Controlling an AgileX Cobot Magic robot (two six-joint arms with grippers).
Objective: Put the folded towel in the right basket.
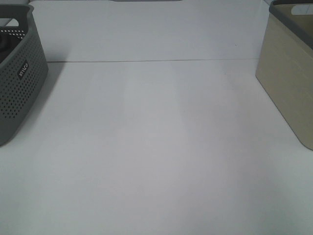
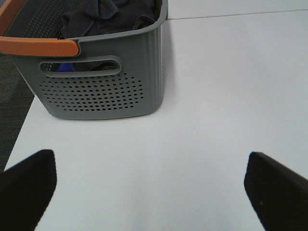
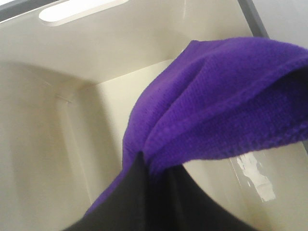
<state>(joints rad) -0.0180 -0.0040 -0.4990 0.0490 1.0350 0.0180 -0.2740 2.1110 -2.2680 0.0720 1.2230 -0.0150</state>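
Purple folded towel [image 3: 221, 96], pinched in the right end effector [image 3: 146, 175] over the beige basket [image 3: 72, 62], should be lowered before release.

Two baskets, one grey basket [image 1: 22, 93] and one beige basket [image 1: 288, 88], plus one purple towel [image 3: 216, 96], one white table [image 1: 156, 156]
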